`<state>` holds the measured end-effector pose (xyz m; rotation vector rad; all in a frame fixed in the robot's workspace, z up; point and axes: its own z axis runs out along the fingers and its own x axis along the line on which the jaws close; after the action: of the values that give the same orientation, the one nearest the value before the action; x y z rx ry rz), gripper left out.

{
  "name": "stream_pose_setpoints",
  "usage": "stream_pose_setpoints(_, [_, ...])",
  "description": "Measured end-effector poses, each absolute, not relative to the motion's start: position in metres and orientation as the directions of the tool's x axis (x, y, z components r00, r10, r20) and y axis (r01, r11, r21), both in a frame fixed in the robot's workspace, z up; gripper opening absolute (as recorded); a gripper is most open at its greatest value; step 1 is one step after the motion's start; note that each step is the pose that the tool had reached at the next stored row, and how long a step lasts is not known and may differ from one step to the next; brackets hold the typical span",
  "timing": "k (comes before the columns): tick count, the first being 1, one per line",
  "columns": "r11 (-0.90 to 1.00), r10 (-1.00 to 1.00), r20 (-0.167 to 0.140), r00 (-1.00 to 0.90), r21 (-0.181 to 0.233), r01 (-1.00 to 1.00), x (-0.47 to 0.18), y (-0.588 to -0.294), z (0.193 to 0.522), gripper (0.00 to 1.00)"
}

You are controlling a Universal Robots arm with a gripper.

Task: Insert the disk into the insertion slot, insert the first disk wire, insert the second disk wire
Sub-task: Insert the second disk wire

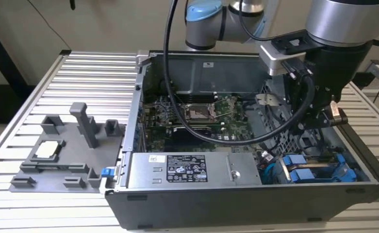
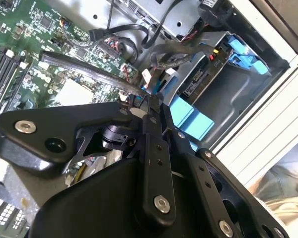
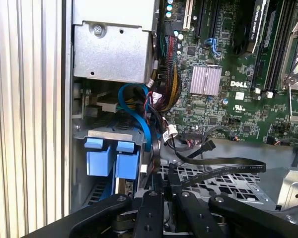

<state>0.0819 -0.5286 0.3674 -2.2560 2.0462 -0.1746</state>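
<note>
An open grey computer case [image 1: 254, 204] fills the centre and right of the exterior view, lying on a ribbed metal desk [image 1: 79, 87]. Inside the case, a green motherboard [image 1: 196, 119] sits at the centre, and a silver labelled power-supply box [image 1: 189, 170] lies along the lower centre. At the lower right of the case is the insertion slot [image 1: 319, 170] — a grey bay with bright blue plastic tabs; the disk [image 2: 196, 87] shows inside it in the second wrist view as a grey edge with a connector, beside blue carrier pieces.

The black gripper [image 1: 328, 119] hangs at the right of the exterior view, inside the case just above the bay. In the second wrist view its fingers [image 2: 149, 106] meet at their tips around a small connector on a flat black disk wire [image 2: 84, 67], near the disk's connector edge; whether plug and disk touch cannot be told. A blue cable [image 3: 139, 116] curls above the bay in the first wrist view.

At the left of the exterior view, a grey fixture tray [image 1: 59, 150] with upright posts rests on the desk — right beside the case. A pale wall stands behind.
</note>
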Motion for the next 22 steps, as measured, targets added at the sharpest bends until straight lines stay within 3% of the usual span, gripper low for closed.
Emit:
stream_pose_setpoints(15, [-0.098,-0.995,0.022,0.096,-0.121,-0.988,0.105,-0.546,0.365,0.16])
stream_pose_setpoints(22, [-0.098,-0.995,0.016,0.097,-0.059,-0.993,0.118,-0.547,0.365,0.16])
